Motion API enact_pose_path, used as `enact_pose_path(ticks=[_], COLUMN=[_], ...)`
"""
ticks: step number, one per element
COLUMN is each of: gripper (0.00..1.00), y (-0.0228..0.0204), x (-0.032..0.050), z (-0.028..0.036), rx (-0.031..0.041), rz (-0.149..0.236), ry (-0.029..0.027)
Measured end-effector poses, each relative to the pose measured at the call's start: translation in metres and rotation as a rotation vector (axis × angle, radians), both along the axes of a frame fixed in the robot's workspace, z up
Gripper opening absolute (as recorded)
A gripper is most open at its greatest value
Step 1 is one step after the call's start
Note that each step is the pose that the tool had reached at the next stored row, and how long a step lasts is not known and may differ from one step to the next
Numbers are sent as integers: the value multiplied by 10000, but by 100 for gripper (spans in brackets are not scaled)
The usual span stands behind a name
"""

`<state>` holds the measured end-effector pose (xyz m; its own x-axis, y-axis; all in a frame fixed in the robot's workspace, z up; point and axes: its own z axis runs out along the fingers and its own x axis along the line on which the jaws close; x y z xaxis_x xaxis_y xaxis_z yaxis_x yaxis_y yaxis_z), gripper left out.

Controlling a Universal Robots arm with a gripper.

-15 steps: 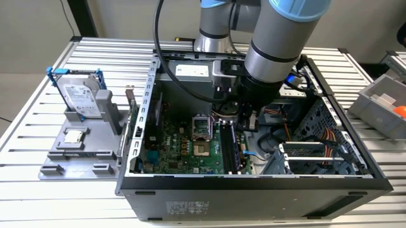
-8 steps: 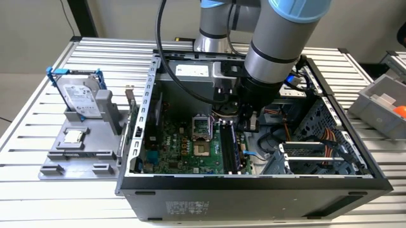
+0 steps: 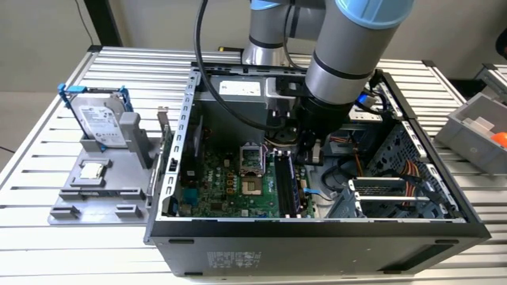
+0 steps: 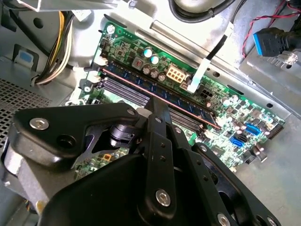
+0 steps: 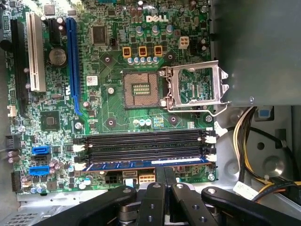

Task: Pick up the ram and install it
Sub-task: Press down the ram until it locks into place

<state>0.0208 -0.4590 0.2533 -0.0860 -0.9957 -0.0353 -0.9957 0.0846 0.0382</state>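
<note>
First wrist view: gripper (image 5: 164, 176) fingers closed together, pressing down on the ram (image 5: 150, 163), which sits seated in the memory slot nearest the motherboard (image 5: 94, 103) edge.

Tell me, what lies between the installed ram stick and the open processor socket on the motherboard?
In the first wrist view, three empty black memory slots lie between the ram and the processor socket, plus a strip of bare green board.

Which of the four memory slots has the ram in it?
The slot nearest the gripper, at the board's edge: the ram shows blue along it, while the other three slots are empty and black.
</note>
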Motion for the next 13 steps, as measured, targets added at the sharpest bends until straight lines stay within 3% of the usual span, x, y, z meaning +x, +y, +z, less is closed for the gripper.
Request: enact_pose_path(ticks=[4, 8, 13], gripper=[0, 0, 0], y=[-8, -25, -113], x=[3, 8, 8], z=[-10, -20, -53], rx=[-11, -69, -81], rz=[1, -2, -1], ry=[0, 1, 0])
